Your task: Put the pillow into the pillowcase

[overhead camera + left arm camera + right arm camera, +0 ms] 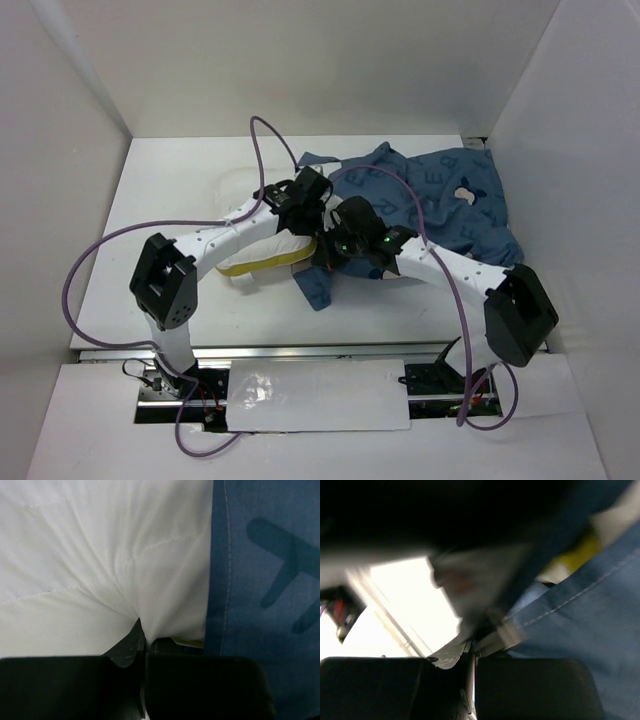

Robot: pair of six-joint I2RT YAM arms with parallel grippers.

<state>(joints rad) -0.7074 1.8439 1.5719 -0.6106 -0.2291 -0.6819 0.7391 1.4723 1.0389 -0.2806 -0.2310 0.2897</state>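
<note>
Pillow (90, 580) fabric is pinched in the left gripper (144, 641), whose jaws are closed tight on a gathered fold of the white cover, with creases fanning out from the grip. Just beside that grip, the pillowcase (265, 645) is seen with its stitched hem (225, 555) lying over the white cover. The right gripper (472, 647) is shown only in a blurred wrist view. Its jaws appear to be brought together on a blue hemmed edge of the pillowcase, though the hold cannot be confirmed with certainty.

From above, both grippers are found close together near the middle of the table (170, 190), along the line where white meets blue. The pillow is laid across the left-centre of the table, with its yellow seam (265, 262) exposed along the near edge. Its right end is covered by the pillowcase, which is bunched over the right and far part of the table, and a blue flap is spread at the near side by the pillow's edge.

The step in hand is judged to be the insertion itself: the mouth is held by one arm while the pillow is fed in by the other, and much of the pillow is not yet covered. For the next move, the pinched pillow would need to be pushed rightward, deeper into the sack, while the hem is drawn leftward over it and kept open. A fresh grip further back on the pillow is likely to be called for afterwards, since soft filling can bunch at the mouth.
</note>
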